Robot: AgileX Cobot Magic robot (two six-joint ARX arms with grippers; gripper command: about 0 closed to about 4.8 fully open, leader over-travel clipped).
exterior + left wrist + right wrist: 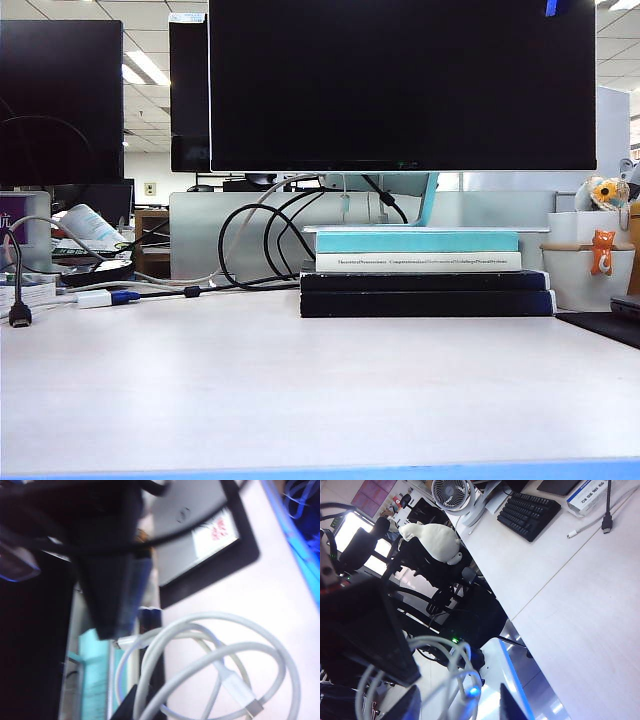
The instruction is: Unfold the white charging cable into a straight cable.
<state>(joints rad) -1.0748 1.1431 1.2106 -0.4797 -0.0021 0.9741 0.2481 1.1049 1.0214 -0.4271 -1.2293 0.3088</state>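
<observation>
Hanging in loose loops with no single long axis yet, the thin white charging cable (210, 665) is lifted off the pale worktop (320, 390) between both arms. The left gripper (131, 640), jaws fully closed, seemingly pinches one strand; the right gripper (457, 695), jaws half-parted, is closing on other coils, neither arm nearer.

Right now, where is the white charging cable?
Absent from the exterior view, the white charging cable hangs coiled in loops at the left gripper in the left wrist view; loops also show by the right gripper.
</observation>
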